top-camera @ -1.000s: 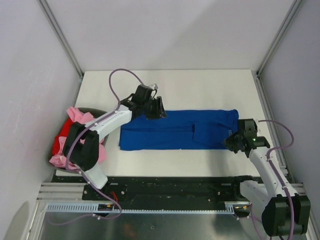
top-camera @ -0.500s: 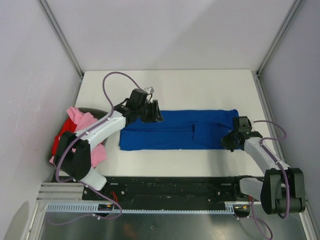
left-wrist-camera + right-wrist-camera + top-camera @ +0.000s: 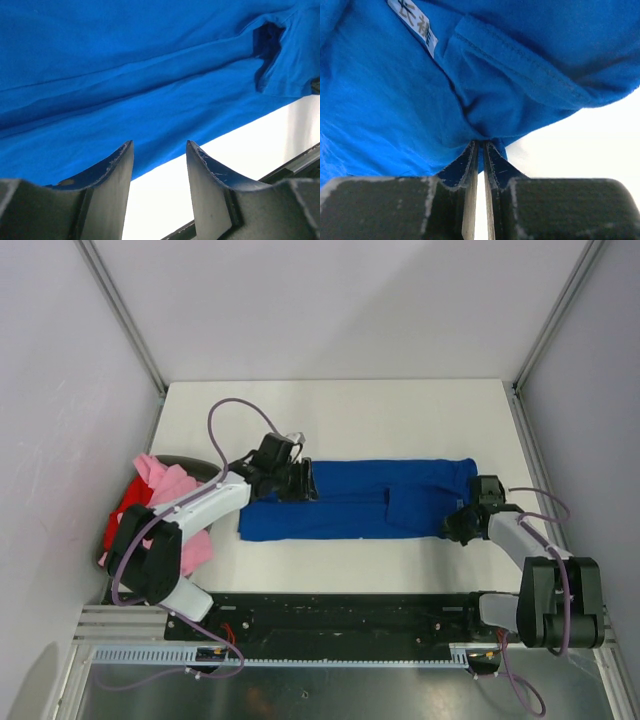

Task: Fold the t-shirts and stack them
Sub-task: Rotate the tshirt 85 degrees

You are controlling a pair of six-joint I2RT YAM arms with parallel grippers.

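From above, the blue t-shirt [image 3: 345, 502] lies in the middle of the desk [image 3: 400, 415], folded into a long band that runs from left to right. The pink t-shirt [image 3: 168, 485] and the red t-shirt [image 3: 122, 512] are still unfolded in a heap at the left edge. Within the last second both arms have come lower. The left gripper [image 3: 303, 482] has moved back from the far side onto the far left part of the band, and the right gripper [image 3: 458, 525] has come down onto the near right corner of the band, with its arm folded down close to the desk.

In the left wrist view the gripper is open, about halfway, with nothing between its fingers [image 3: 112, 167] — only blue cloth and bare desk beyond them.

In the right wrist view the gripper is closed on the edge of the blue cloth, and a small fold is bunched at its fingertips. The sewn label [image 3: 415, 22] shows beside a stitched hem.

I judge that the lengthwise folds are done and the right end is now held for the cross fold. The left side has not yet gripped, so it may only need to hold the cloth down.
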